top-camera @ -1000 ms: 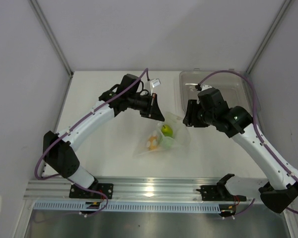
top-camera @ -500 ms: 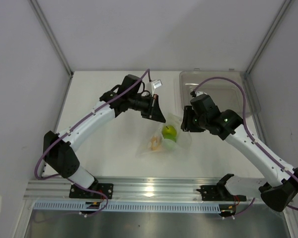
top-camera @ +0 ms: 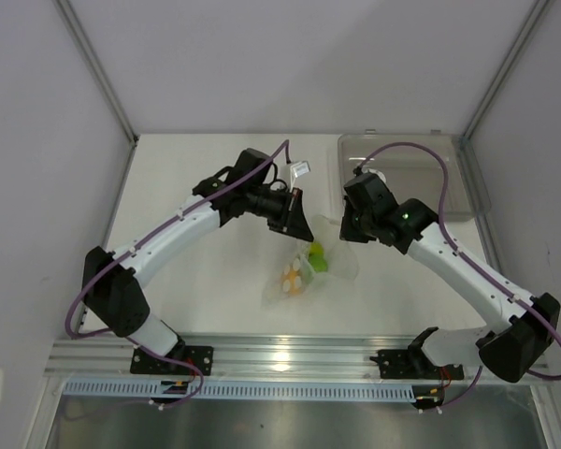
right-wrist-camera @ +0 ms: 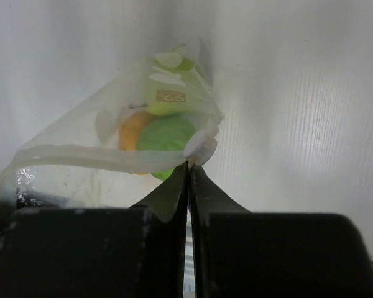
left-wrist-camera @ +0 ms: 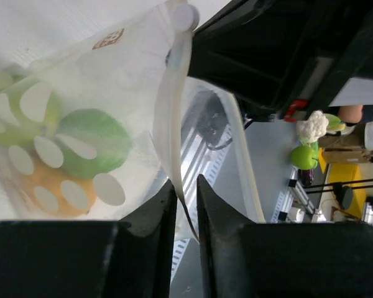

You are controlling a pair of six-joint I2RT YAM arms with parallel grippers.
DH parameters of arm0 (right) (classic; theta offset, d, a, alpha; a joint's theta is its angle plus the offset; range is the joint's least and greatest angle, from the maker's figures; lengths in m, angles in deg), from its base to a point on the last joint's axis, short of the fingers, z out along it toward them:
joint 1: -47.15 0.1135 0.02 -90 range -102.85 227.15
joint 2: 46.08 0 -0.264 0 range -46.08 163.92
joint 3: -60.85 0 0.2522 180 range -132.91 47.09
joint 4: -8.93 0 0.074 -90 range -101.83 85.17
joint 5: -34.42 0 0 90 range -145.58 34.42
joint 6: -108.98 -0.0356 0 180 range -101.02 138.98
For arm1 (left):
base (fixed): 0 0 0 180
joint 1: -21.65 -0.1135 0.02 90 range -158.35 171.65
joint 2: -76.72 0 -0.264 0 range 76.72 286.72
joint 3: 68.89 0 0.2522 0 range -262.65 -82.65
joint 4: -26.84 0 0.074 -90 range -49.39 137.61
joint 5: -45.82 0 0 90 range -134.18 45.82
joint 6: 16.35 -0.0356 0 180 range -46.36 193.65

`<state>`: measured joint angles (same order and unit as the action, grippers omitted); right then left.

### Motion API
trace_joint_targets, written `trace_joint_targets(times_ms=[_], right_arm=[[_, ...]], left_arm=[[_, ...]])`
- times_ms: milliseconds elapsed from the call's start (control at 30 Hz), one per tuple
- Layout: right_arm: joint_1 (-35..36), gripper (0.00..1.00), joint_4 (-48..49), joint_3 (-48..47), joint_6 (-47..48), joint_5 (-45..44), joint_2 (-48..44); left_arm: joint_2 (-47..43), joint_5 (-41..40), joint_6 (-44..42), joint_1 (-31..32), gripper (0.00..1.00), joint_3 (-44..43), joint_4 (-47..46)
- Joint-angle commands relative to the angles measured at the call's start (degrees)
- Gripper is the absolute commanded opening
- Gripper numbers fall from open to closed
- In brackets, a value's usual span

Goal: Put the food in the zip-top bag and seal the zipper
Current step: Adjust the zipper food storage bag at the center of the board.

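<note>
status: the right gripper grips, and the left gripper is letting go of, the mouth edge of the bag point(top-camera: 304, 271), which hangs between them.

left gripper point(left-wrist-camera: 186, 186): fingers stand at a narrow gap, with the zipper point(left-wrist-camera: 171, 105) running down into that gap and loose there. the dotted face of the bag point(left-wrist-camera: 112, 93) spreads out ahead and to one side of the fingers. two green pieces point(left-wrist-camera: 90, 143) and one orange piece point(left-wrist-camera: 43, 192) lie inside it, seen through the film.

right gripper point(right-wrist-camera: 189, 171): fingers are pressed together on the bag's corner, just below the round end of the zipper point(right-wrist-camera: 99, 158). the bag point(right-wrist-camera: 112, 143) sags ahead of the fingertips, with a green piece point(right-wrist-camera: 168, 133) and the orange piece point(right-wrist-camera: 132, 127) inside, close to the tips.

top view: left gripper point(top-camera: 301, 226) and right gripper point(top-camera: 346, 224) face each other, near but apart. a clear tray point(top-camera: 449, 173) sits on the table point(top-camera: 196, 281) behind the right gripper.
</note>
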<state>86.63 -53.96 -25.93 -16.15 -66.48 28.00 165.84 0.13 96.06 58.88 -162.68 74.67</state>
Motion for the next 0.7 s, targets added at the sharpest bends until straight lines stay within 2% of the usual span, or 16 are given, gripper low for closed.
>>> trace_joint_targets(times_ms=[0, 67, 133, 167, 300, 333, 367, 400, 433, 533, 667], right_arm=[[0.42, 0.00, -2.37, -5.72, -3.53, -2.64, -2.19], [0.42, 0.00, -5.27, -7.14, -3.89, -3.08, -1.67], [-0.19, 0.00, -6.94, -8.72, -4.41, -2.82, -1.05], [-0.37, 0.00, -7.73, -8.99, -4.68, -1.86, -0.44], [-1.60, 0.00, -9.23, -11.01, -5.47, 0.44, 0.44], [-1.86, 0.00, -9.76, -12.23, -5.56, 1.05, 0.80], [-2.04, 0.00, -10.02, -12.85, -5.65, 1.14, 1.06], [-2.04, 0.00, -10.29, -13.47, -5.65, 1.23, 1.85], [-2.57, 0.00, -10.99, -14.25, -5.65, 1.14, 2.20], [-3.71, 0.00, -11.35, -14.35, -5.56, 1.57, 3.08], [-5.38, 0.00, -10.47, -13.03, -5.12, 2.81, 2.56]], left_arm=[[-3.51, -2.64, -1.85, 0.65, 0.23, 0.75, -0.92], [-5.00, -7.63, -1.15, 0.73, 0.44, 2.51, -1.89], [-8.50, -10.29, -0.44, 0.91, 0.50, 5.65, -4.25], [-10.18, -11.52, -0.01, 1.00, 0.64, 8.37, -7.75], [-19.49, -20.72, 0.52, 1.35, 0.75, 16.82, -16.82], [-24.21, -23.11, 0.61, 1.96, 0.79, 21.45, -18.66], [-26.78, -25.57, 0.61, 2.31, 0.87, 23.15, -22.69], [-29.24, -30.29, 0.44, 2.84, 0.89, 24.82, -24.64], [-31.53, -32.95, 0.09, 4.15, 0.99, 26.23, -26.40], [-40.75, -42.19, -4.03, 7.32, 1.00, 33.07, -31.24], [-45.78, -43.79, -4.40, 8.91, 1.00, 37.48, -35.89]])
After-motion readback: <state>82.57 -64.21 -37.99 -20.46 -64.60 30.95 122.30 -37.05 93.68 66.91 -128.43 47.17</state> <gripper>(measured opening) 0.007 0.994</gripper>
